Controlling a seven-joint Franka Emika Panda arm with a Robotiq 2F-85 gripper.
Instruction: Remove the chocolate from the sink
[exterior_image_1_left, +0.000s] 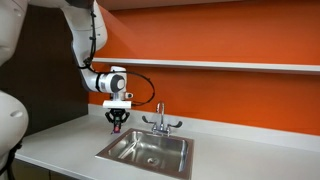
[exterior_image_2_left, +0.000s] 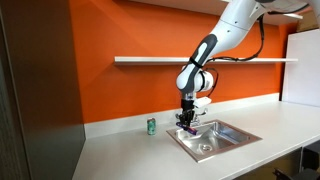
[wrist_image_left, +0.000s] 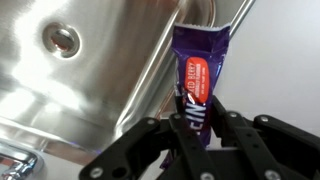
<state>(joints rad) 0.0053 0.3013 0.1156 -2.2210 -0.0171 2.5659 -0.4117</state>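
Wrist view: gripper clamped narrow on the chocolate, a purple wrapper with a red label sticking out past the fingertips, with the sink and its drain behind it. Both exterior views show the gripper pointing down with the piece up off the basin floor, over the sink's rim at a corner, tap just beside. Green can sits on the counter near the wall, apart from the sink.
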